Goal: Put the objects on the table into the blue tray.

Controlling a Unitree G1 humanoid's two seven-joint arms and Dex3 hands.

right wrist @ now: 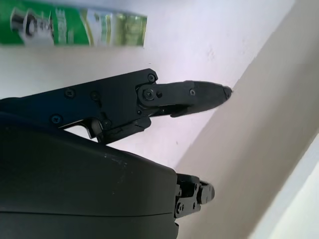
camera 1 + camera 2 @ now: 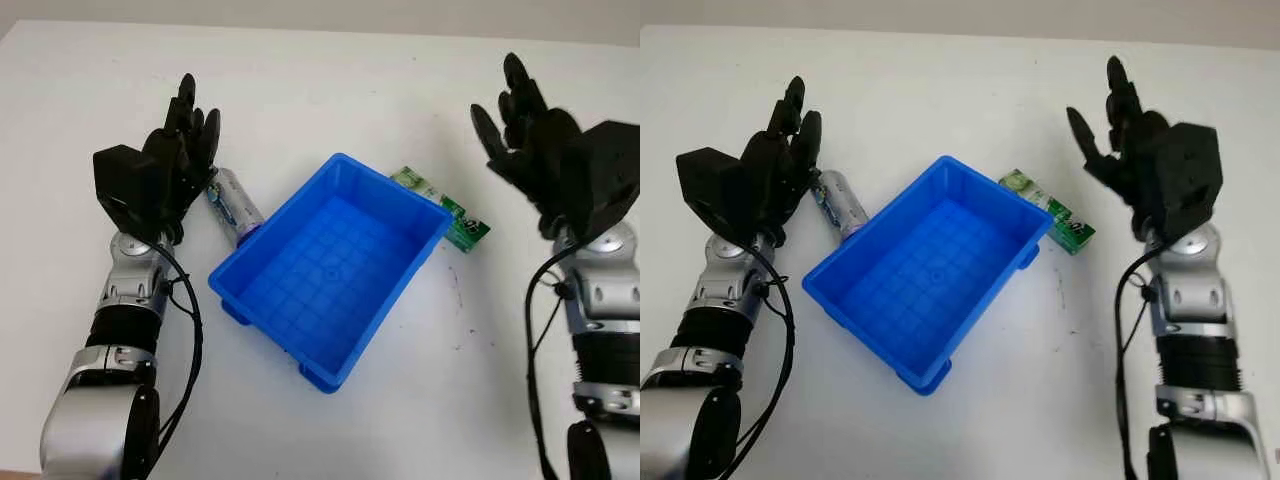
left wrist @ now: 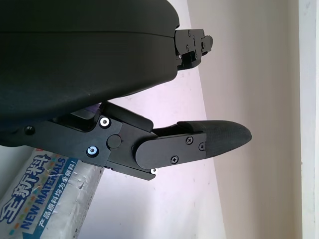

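While the blue plastic tray (image 2: 330, 265) sits empty, nothing's in yet: the silvery foil packet (image 2: 233, 203) touches its left wall beside the open left hand (image 2: 165, 172), the green wrapped packet (image 2: 442, 208) lies behind it near the open right hand (image 2: 545, 150).

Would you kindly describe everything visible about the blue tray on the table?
The blue tray is a rectangular open bin of glossy moulded plastic, with a grid pattern on its floor and small feet under its corners. It sits upright, turned diagonally, mid-table, with nothing inside. A silver tube lies against its left rim; a green packet lies beside its far right corner. Neither hand touches it.
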